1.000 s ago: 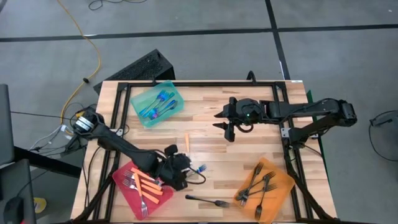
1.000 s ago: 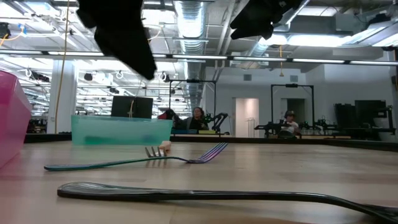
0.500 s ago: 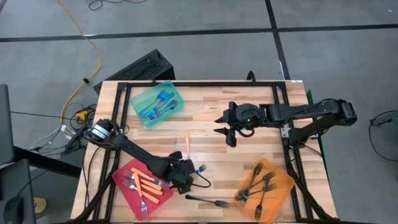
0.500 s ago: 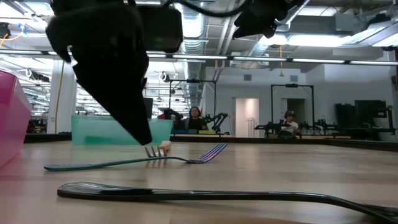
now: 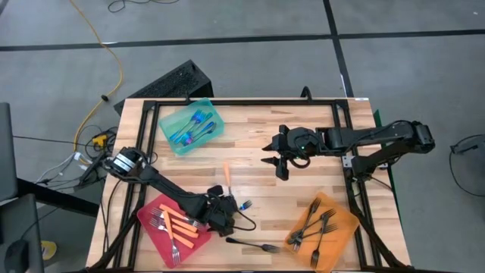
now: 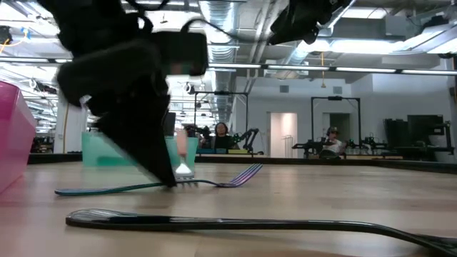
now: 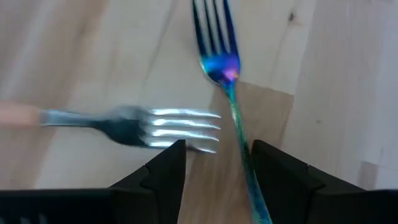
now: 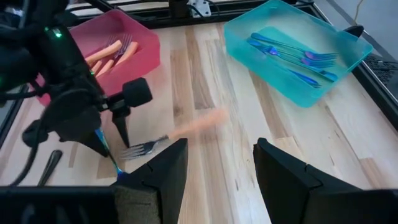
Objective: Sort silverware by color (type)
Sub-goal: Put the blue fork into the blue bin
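The left gripper (image 5: pixel 227 218) reaches low over the worktop (image 5: pixel 250 144), fingers (image 7: pixel 166 168) spread astride the blue fork (image 7: pixel 227 81). The right gripper (image 5: pixel 277 158) hangs mid-worktop, fingers apart, empty.

Likely robotics lab: open hall, exposed ceiling ducts (image 6: pixel 221 21), other arm rigs (image 6: pixel 314 146), concrete floor (image 5: pixel 303 68).

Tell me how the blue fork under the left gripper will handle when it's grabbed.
The blue fork is thin and lies flat on the table, so the open left gripper likely gets little to pinch. Its shiny surface may be slippery. Looks stiff and light; it may slide or pivot rather than roll.
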`<state>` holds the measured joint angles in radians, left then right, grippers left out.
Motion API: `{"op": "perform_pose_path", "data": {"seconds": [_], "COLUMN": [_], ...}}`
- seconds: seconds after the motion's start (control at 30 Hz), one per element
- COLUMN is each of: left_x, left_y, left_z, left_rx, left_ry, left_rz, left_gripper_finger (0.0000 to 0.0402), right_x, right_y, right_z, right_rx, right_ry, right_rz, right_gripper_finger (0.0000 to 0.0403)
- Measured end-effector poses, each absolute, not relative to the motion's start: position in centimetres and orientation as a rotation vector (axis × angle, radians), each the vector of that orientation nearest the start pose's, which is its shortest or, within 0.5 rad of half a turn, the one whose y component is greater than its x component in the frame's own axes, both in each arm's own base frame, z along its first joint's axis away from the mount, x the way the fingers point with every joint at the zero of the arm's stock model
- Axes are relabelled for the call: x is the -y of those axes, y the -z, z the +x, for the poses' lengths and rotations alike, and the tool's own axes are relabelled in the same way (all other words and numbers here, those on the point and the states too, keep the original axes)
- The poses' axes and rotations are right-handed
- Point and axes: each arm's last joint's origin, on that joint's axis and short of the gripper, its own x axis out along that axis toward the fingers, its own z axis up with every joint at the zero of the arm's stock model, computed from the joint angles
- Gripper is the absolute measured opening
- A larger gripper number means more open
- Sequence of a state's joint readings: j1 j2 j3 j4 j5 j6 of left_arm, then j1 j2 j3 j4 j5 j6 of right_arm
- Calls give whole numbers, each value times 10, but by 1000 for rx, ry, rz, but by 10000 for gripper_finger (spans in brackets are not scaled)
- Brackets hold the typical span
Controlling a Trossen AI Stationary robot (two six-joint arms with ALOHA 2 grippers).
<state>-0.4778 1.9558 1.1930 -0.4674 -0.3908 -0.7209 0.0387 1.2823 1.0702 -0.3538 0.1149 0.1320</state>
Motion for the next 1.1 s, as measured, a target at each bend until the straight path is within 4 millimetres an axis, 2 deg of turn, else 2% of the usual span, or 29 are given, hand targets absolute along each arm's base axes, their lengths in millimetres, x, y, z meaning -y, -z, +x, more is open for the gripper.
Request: {"op": "perform_pose_path", "data": {"seconds": [0.07, 0.37, 0.47, 0.63, 0.67, 0.9, 1.1], "left_x": [161, 163, 162, 162, 162, 162, 165], "left_y": [-128, -126, -126, -125, -125, -125, -135], "left_z": [334, 333, 334, 333, 333, 335, 341], "left_rx": [-1085, -1082, -1090, -1104, -1104, -1090, -1119], "left_ry": [-306, -310, -306, -284, -285, -277, -231], "left_rz": [-134, -121, -128, -111, -110, -100, -49], "left_gripper_finger": [171, 163, 127, 23, 13, 2, 1], "right_x": [-7, -7, -7, -7, -7, -7, -7], "right_y": [-312, -311, -311, -311, -311, -311, -311], "right_z": [278, 278, 278, 278, 278, 278, 278], "right_rx": [-562, -565, -565, -564, -564, -564, -564], "right_ry": [113, 114, 114, 114, 114, 114, 114], "right_rz": [84, 83, 83, 84, 84, 84, 84], "right_gripper_finger": [202, 202, 202, 202, 202, 202, 202]}}
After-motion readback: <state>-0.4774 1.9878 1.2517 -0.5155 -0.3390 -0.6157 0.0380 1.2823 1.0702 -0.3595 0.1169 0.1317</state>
